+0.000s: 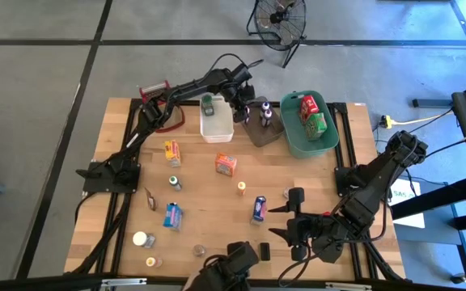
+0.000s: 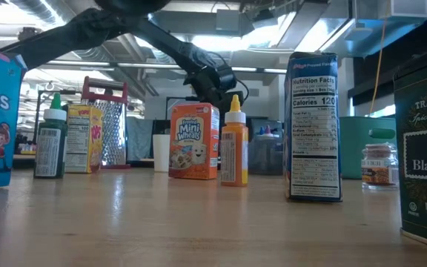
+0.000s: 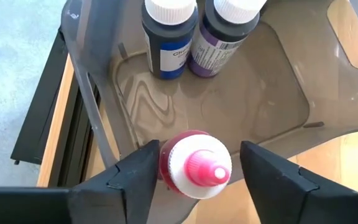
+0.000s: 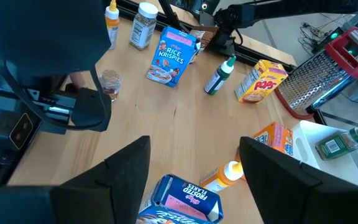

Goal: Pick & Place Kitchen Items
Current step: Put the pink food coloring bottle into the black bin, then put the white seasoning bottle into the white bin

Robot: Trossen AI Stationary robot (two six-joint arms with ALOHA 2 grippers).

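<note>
High view shows the desk (image 1: 128,218) from above with the kitchen items spread over it. At the far left lies a red-handled grater (image 1: 157,91), and nearer, a yellow Pops box (image 1: 172,152), a green-capped bottle (image 1: 174,183), a blue Rice Krispies box (image 1: 172,215) and small jars (image 1: 143,239) at the near edge. Toward the middle, a white bin (image 1: 217,127) at the far side holds a green bottle (image 1: 208,103); nearer stand an orange Mini Wheats box (image 1: 226,165), an orange bottle (image 1: 241,187) and a blue Frosted Flakes box (image 1: 259,209). Just right of the white bin is a grey bin (image 3: 272,81) with two white-capped dark bottles (image 3: 169,34) standing at its far side. The left end effector (image 3: 194,171) hangs over this grey bin's left edge; its fingers (image 3: 138,177) stand apart on either side of a red bottle (image 3: 194,165) with a pink nozzle, one finger close against it, the other clear, so there is no firm grip. Further right, a green bin (image 1: 296,141) holds red and green boxes (image 1: 314,115). The right end effector (image 1: 290,220) waits high over the near right part of the desk, fingers spread wide, holding nothing, well above the Frosted Flakes box.
</note>
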